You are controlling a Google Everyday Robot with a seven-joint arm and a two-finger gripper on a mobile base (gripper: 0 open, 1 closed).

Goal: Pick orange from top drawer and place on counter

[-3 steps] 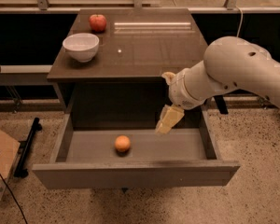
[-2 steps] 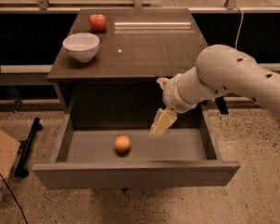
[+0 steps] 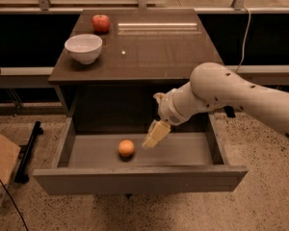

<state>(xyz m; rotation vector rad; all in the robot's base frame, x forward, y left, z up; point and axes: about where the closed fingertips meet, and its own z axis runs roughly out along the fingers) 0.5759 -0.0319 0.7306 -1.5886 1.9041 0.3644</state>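
The orange [image 3: 126,148] lies on the floor of the open top drawer [image 3: 192,150], a little left of its middle. My gripper [image 3: 154,135] hangs over the drawer just to the right of the orange and slightly above it, pointing down and to the left, not touching it. The white arm reaches in from the right. The counter [image 3: 154,47] is the dark glossy tabletop above the drawer.
A white bowl [image 3: 84,47] stands at the counter's left front and a red apple [image 3: 100,22] behind it. A cardboard box [image 3: 0,170] and a black stand [image 3: 29,150] sit on the speckled floor at the left.
My gripper has moved to the left inside the drawer, closer to the orange. The orange has not moved.
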